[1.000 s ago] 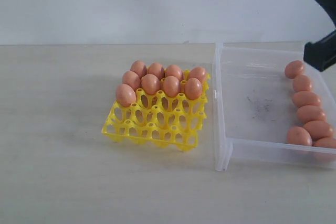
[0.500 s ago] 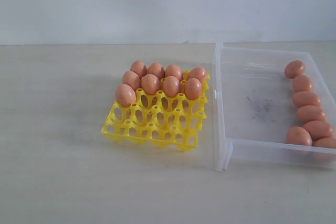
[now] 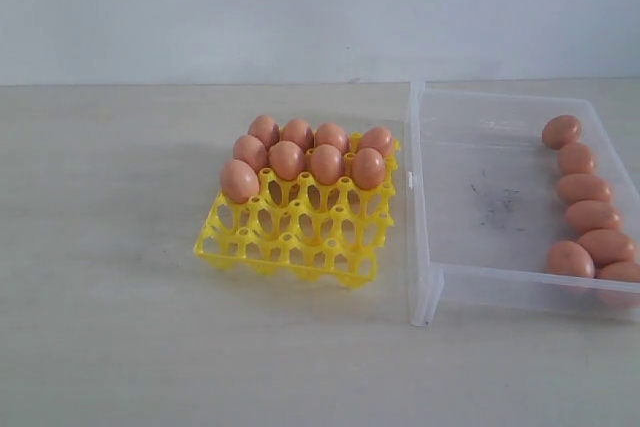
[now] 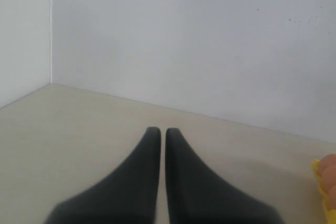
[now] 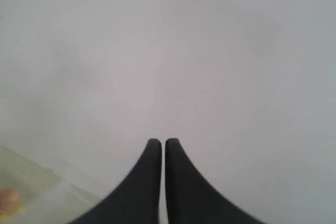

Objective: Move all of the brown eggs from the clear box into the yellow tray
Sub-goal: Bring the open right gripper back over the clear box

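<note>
The yellow tray (image 3: pixel 290 242) sits mid-table, and several brown eggs (image 3: pixel 287 159) fill its far rows. To its right lies the clear box (image 3: pixel 480 287) with several brown eggs (image 3: pixel 584 188) lined along its right wall. Neither gripper shows in the exterior view. In the left wrist view my left gripper (image 4: pixel 158 130) is shut and empty above bare table, with the tray's edge (image 4: pixel 318 167) and an egg (image 4: pixel 329 162) just visible at the side. My right gripper (image 5: pixel 158 141) is shut and empty, facing the white wall.
The beige table (image 3: pixel 110 247) runs back to a white wall (image 3: pixel 250 7). The box floor carries dark smudges (image 3: pixel 495 202). The tray's near rows hold no eggs.
One second ago the right gripper showed at the upper right of the exterior view, above the box. It has withdrawn out of that view. Eggs, tray and box have not moved.
</note>
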Controlling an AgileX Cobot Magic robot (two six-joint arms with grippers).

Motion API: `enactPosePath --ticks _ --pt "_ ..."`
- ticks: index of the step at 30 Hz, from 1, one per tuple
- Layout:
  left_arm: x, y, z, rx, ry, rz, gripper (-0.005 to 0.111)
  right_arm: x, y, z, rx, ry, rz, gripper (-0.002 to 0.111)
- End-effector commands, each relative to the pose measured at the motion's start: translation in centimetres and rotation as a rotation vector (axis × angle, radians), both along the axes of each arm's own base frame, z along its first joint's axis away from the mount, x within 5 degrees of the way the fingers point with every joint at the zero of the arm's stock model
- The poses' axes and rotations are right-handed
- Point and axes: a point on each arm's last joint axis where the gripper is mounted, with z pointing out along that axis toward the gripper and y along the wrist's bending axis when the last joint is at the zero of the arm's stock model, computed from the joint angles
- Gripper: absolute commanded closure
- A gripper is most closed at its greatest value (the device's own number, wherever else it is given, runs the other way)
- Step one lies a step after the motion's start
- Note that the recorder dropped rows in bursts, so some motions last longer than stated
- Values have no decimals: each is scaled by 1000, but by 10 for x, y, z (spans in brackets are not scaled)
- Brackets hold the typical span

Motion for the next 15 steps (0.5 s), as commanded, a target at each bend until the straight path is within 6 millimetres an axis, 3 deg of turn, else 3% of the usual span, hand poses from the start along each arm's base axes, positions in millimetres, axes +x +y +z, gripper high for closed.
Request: enactPosePath --ticks 1,5,12,15 --pt "0 0 1 -15 -15 1 103 17 13 -5 51 130 90 109" --pt "0 0 1 -15 -15 1 103 50 31 -21 -18 372 51 109" --pt "0 0 1 -15 -15 1 103 91 80 -30 -183 557 151 109" --pt "0 0 1 -15 -15 1 103 111 94 -31 45 727 94 109"
